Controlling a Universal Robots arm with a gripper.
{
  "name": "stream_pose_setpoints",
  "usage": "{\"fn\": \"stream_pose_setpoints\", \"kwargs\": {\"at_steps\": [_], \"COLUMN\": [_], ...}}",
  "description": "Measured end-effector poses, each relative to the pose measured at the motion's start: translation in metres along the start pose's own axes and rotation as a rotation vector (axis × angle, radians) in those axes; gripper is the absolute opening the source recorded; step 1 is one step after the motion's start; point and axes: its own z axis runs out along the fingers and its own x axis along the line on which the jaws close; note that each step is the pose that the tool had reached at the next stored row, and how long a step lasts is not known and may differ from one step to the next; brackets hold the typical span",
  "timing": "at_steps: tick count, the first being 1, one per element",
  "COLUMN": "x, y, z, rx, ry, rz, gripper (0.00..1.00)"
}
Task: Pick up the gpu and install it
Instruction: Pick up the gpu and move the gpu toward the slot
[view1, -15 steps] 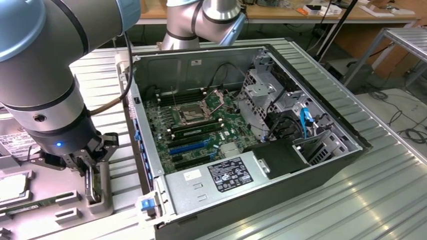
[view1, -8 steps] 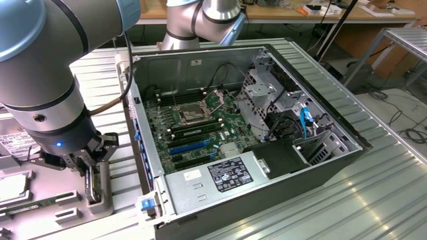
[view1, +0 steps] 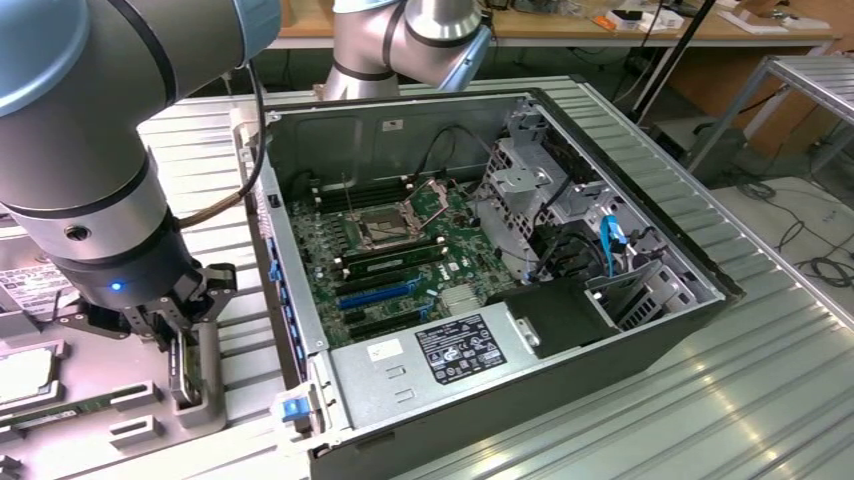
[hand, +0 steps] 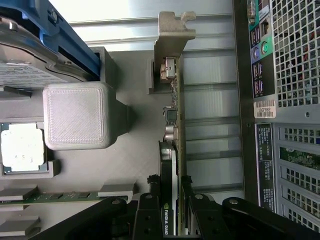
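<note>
Over at eight o'clock from the open computer case (view1: 667, 232) in the exterior view, the gripper (view1: 182, 352) is opening around the gpu (hand: 176, 125). The card stands on edge in a gray holder (hand: 134, 161) on the table, probably so the gripper can straddle both faces. Lettering beside the gripper reads "NVIDIA QUAD", then cuts off.

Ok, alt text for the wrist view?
The gripper is opening around the gpu, which stands on edge in a grey holder, its silver bracket at the far end. A grey block, a CPU and a memory stick sit on one side; the PC case is on the other.
</note>
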Motion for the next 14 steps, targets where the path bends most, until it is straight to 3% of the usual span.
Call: {"fn": "stream_pose_setpoints", "kwargs": {"at_steps": [14], "x": [-0.001], "y": [0.001], "z": [-0.0232], "rx": [-0.0036], "ry": [0.0014], "rz": [0.0], "gripper": [0.27]}}
